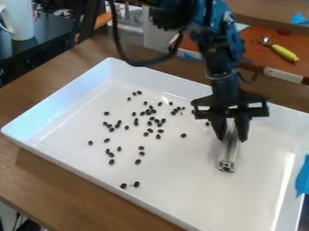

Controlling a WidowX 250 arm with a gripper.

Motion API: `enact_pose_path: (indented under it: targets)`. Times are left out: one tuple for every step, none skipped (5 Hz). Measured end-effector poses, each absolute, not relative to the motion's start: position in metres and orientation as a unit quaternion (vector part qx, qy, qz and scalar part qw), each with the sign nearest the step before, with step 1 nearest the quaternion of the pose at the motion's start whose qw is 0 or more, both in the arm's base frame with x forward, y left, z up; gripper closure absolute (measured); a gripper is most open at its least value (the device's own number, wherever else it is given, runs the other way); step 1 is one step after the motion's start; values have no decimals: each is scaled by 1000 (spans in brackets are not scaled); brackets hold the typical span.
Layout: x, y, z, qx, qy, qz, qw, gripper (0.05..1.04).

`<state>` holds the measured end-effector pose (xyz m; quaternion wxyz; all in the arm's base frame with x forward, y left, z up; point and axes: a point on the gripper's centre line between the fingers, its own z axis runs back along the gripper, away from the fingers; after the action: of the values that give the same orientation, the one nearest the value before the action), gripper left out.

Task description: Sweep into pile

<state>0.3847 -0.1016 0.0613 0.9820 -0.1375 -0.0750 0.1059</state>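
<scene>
Over the right half of the white tray (91, 167), the black gripper (233, 135) points down, shut on a narrow silvery bar-like tool (230, 151). The tool's lower end is close to the tray floor or on it; I cannot tell which. Small black beans (149, 123) lie scattered to the gripper's left, densest around the tray's middle. A few lie apart near the front edge, such as the bean (136, 184). Another bean (183, 135) is a short way left of the tool.
Raised walls surround the tray on a brown wooden table (36, 180). Blue tape (303, 178) is at the right edge. Behind the tray lie a yellow-handled utensil (283, 53) and a white-handled one (282, 75). A white mug (18, 20) stands at the upper left.
</scene>
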Motion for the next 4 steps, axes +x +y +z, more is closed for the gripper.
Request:
enact_pose_path:
  targets:
    - [382, -86, 59, -143, -67, 91, 983, 712]
    - [378, -63, 59, -147, -59, 90, 983, 712]
    - [378, -42, 58, -153, -59, 93, 982, 712]
    - [377, -23, 57, -160, -44, 93, 982, 712]
